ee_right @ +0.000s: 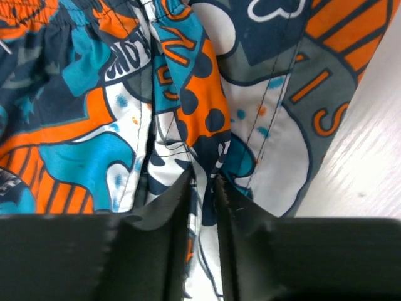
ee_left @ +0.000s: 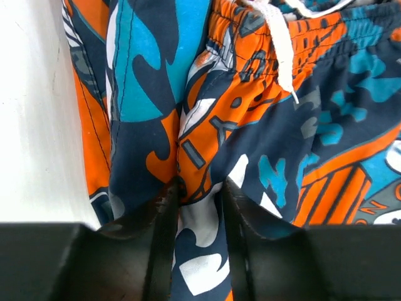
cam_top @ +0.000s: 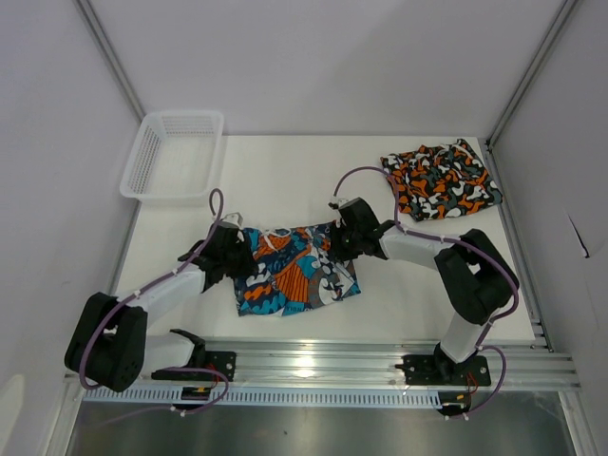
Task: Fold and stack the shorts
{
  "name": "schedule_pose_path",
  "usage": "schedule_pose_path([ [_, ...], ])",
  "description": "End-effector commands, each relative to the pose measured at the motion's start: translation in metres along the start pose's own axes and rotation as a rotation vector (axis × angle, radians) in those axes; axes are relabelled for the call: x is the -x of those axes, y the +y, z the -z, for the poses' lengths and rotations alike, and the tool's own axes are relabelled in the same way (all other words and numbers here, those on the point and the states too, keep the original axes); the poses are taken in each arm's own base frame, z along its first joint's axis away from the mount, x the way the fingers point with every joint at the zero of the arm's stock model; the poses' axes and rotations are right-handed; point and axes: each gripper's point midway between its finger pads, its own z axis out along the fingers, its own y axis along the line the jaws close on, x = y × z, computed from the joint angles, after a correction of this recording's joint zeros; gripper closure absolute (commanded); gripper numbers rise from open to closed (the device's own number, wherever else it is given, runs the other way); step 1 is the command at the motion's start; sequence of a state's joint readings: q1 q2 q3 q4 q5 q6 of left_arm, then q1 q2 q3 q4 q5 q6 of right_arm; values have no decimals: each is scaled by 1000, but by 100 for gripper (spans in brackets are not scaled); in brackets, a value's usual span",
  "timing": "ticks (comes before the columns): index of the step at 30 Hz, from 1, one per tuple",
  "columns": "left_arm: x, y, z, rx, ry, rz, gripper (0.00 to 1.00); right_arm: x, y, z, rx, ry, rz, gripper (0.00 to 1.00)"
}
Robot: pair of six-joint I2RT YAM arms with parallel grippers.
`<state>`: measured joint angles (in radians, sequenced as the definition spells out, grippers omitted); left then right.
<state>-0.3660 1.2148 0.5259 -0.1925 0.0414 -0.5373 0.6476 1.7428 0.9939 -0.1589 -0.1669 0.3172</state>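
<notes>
The blue-teal, orange and white cartoon shorts [cam_top: 294,271] lie spread flat on the white table [cam_top: 285,176], near the front centre. My left gripper [cam_top: 239,255] is at their left edge and my right gripper [cam_top: 334,242] at their right edge, both pressed down onto the cloth. In the left wrist view a raised ridge of the cartoon shorts [ee_left: 207,125] is pinched in my left gripper [ee_left: 199,185]. In the right wrist view my right gripper [ee_right: 202,179] has closed tightly on a fold of the cartoon shorts [ee_right: 188,94]. The camouflage shorts [cam_top: 442,180] lie folded at the back right.
A white plastic mesh basket [cam_top: 152,180] stands at the table's back left corner. Grey enclosure walls and metal posts bound the table on both sides and behind. The arms' mounting rail [cam_top: 313,366] runs along the near edge.
</notes>
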Motion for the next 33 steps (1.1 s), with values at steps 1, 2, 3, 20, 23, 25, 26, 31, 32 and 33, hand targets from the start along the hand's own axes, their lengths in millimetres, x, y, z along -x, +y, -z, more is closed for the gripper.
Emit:
schedule_pose_path([
  [1,19,-11,-1,-35,-45,-25,75,21,8,3,25,-56,18,87],
  [2,20,-10,-1,-28,-47,-24,80,23,8,4,22,-64,16,93],
  [3,20,-8,-1,-18,-48,-22,89,26,6,7,13,-75,12,100],
  [20,36,0,6,53,-94,-19,100,38,-24,31,13,-143,-90,100],
  [23,30,2,-2,61,-65,-21,98,31,-27,21,7,-116,-94,100],
  [25,24,4,-8,69,-32,-19,95,30,-30,17,0,-111,-102,100],
  [26,23,4,-10,69,-25,-19,92,29,-32,16,-10,-104,-106,100],
  [31,22,5,-10,79,-21,-11,52,26,-38,12,-43,-93,-113,96],
  [32,21,5,-9,76,-22,-11,45,26,-39,12,-45,-94,-114,92],
  [33,24,4,-7,68,-32,-10,35,27,-38,14,-44,-97,-113,82],
])
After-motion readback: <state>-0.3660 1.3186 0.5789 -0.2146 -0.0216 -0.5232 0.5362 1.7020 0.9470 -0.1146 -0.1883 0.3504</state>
